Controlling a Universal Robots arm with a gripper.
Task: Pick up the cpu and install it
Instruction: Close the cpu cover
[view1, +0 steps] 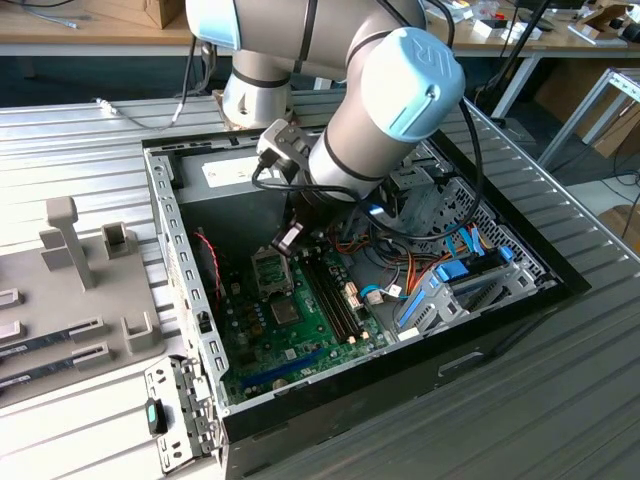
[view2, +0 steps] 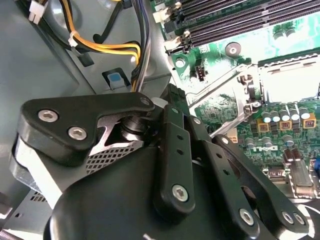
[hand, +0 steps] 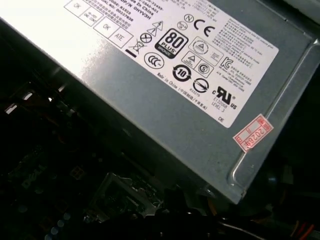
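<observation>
My gripper (view1: 287, 240) hangs inside the open computer case (view1: 185, 290), low over the green motherboard (view1: 300, 335). It sits just above the square socket (view1: 270, 272) with its silvery frame. In the second wrist view the gripper's black linkage (view2: 175, 150) fills the foreground. The socket (view2: 289, 82) lies beyond it with a pale inside and a metal lever (view2: 215, 82) beside it. The cpu is hidden from me; it is not in the gripper, but I cannot tell whether it is in the socket.
Black memory slots (view1: 335, 290) run beside the socket. The grey power supply (hand: 165, 85) stands close behind the wrist. Coloured cables (view1: 400, 270) and a blue drive bracket (view1: 450, 280) crowd the exterior view's right. A grey fixture (view1: 80, 290) lies outside the case on the left.
</observation>
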